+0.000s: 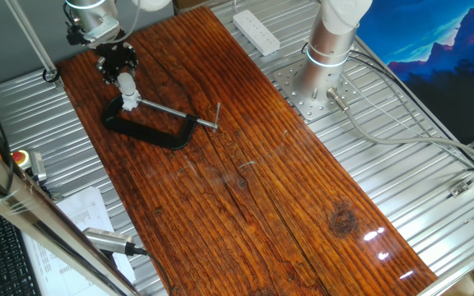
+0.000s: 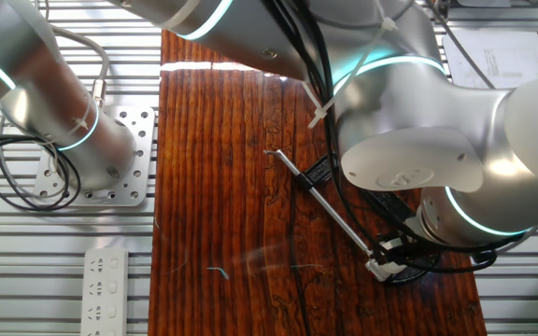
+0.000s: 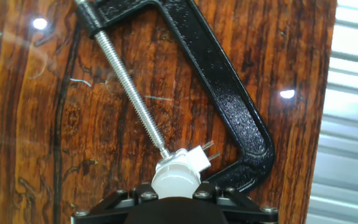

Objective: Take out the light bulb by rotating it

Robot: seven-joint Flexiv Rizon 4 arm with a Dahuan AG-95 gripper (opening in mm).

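One black C-clamp (image 3: 229,106) lies flat on the wooden tabletop (image 1: 286,205), and its steel screw rod (image 3: 132,93) runs from the upper left of the hand view down to the lower middle, where it presses against a small white socket (image 3: 194,160) with two metal pins sticking out to the right. The clamp seems to be there to pin the socket, so that it stays put while the bulb is twisted.

The light bulb (image 3: 176,180) sits at the bottom centre of the hand view, just below the rod's tip, apparently seated in the socket. In one fixed view it shows as a small white shape in the upper left of the frame (image 1: 127,84), directly under the black hand and just above the clamp.

The fingers (image 3: 174,198) reach down around the bulb, one dark pad on each side of it at the bottom edge. They look closed on it, a grip suited to turning, though actual contact is hard to confirm. In the other fixed view the arm hides the bulb
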